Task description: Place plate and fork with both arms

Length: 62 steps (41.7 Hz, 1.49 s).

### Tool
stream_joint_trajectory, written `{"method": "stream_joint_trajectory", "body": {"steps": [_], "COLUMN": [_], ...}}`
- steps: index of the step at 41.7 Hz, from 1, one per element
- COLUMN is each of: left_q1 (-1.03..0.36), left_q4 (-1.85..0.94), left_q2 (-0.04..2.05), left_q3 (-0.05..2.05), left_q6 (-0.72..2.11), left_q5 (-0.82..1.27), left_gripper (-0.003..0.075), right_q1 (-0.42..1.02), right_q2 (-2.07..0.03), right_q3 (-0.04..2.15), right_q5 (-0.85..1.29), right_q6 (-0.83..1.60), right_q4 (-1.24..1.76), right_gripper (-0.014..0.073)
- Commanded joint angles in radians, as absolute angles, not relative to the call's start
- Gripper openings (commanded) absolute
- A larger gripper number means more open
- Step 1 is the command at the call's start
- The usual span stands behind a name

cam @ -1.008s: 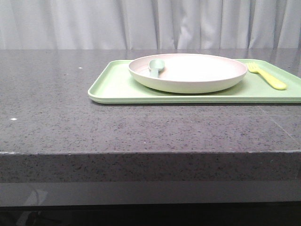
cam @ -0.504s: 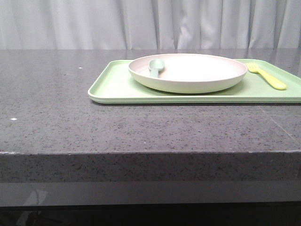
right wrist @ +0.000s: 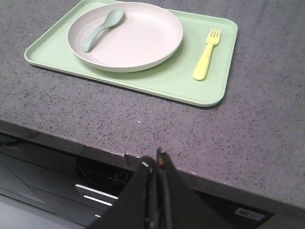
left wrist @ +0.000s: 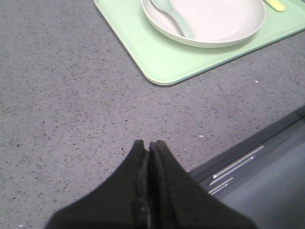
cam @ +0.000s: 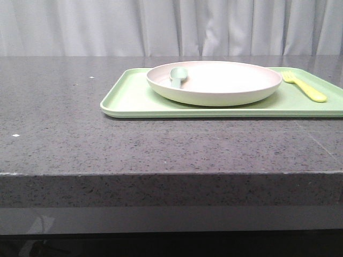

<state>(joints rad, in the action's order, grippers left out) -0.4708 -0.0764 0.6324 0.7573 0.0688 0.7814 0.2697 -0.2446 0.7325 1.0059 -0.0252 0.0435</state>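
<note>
Speckled grey stone counter (cam: 64, 144) before a pale curtain (cam: 80, 27), bearing 1 flat rectangular light-green tray (cam: 128, 99).
On the tray sits the large round pinkish-cream plate (cam: 214, 83), a grey-green spoon (right wrist: 101, 28) lying inside it; the small pale-yellow plastic fork (right wrist: 207, 59) lies just beside the plate on the tray (tines pointing away from the counter's front edge). Both the left gripper (left wrist: 148, 145) and right gripper (right wrist: 153, 162) hover with fingers pressed together, holding nothing, well apart from the tray.

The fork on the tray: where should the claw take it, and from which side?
Probably the fork's handle, from straight above. It lies flat on the tray to the right of the plate, apart from it, tines pointing away from the robot. The right claw, now shut, is on that side.
</note>
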Motion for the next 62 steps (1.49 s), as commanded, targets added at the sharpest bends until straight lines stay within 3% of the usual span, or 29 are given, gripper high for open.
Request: {"method": "stream_joint_trajectory", "body": {"steps": [1, 11, 17, 34, 62], "left_q1": [-0.415, -0.238, -0.172, -0.084, -0.041], "left_q4": [-0.085, -0.081, -0.083, -0.083, -0.083], "left_q2": [0.584, 0.353, 0.218, -0.032, -0.028], "left_q3": [0.72, 0.379, 0.21, -0.013, -0.012], "left_q6": [0.069, 0.069, 0.069, 0.069, 0.069], "left_q5": [0.639, 0.191, 0.037, -0.054, -0.045], "left_gripper": [-0.002, -0.002, -0.002, -0.002, -0.002], "right_q1": [0.269, 0.269, 0.269, 0.269, 0.269], "right_q2": [-0.256, -0.256, -0.256, -0.256, -0.256], "right_q3": [0.754, 0.754, 0.754, 0.754, 0.754], "right_q5": [0.937, 0.937, 0.937, 0.937, 0.937], "right_q6": [-0.02, -0.02, -0.02, -0.02, -0.02], "right_q4": [0.034, 0.034, 0.034, 0.034, 0.034], "right_gripper": [-0.0118, -0.0118, -0.0118, -0.0118, -0.0118]}}
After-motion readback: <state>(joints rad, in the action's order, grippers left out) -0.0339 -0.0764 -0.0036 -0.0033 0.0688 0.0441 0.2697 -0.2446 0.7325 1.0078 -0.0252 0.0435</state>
